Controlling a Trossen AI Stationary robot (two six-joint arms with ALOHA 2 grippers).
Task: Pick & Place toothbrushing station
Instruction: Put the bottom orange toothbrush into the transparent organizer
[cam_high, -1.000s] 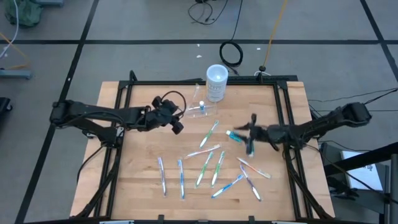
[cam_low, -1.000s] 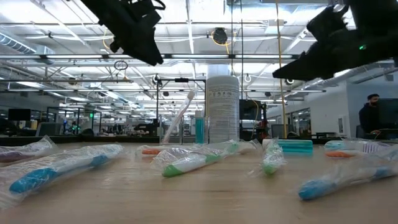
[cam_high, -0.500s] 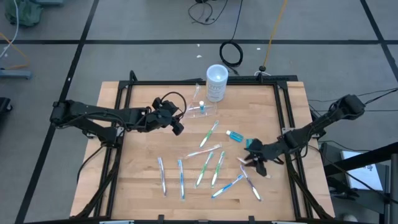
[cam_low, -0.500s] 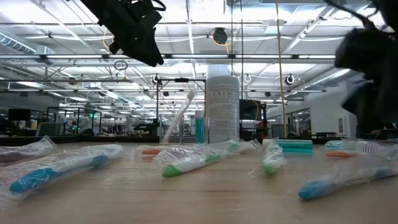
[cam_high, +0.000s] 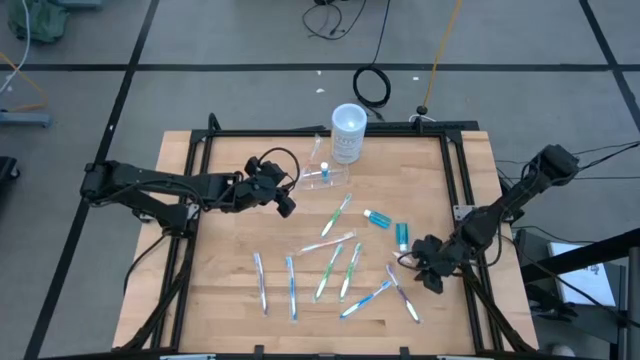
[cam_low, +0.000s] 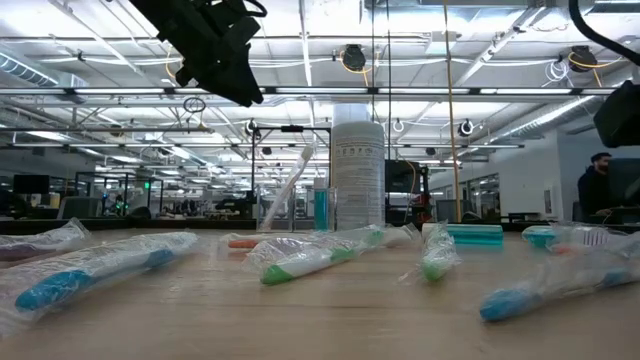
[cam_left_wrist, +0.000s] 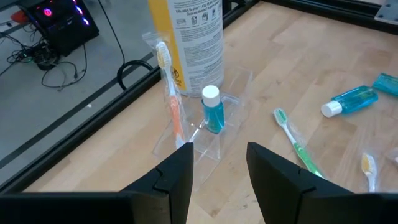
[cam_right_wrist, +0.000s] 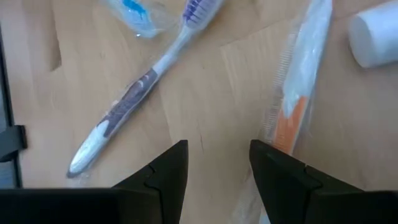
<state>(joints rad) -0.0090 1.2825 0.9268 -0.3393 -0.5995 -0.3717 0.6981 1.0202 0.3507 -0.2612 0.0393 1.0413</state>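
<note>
Wooden table (cam_high: 225, 290) inside a black frame, grey taped floor around it, a lit open hall behind with a person at the far side. The station (cam_left_wrist: 205, 127) stood just beside the white cup (cam_high: 347, 133), already holding an orange brush and a small blue bottle, ungrasped; many wrapped brushes (cam_high: 331, 268) lay well apart from it, so the job looked barely begun. Left gripper (cam_left_wrist: 217, 174) hovered near the station, fingers apart; right gripper (cam_right_wrist: 217, 168), fingers apart, hung over brushes far from the cup.

Toothbrushing station (cam_high: 322, 176): clear compartmented holder, upright at table's 12 o'clock, containing an orange toothbrush and blue bottle.
</note>
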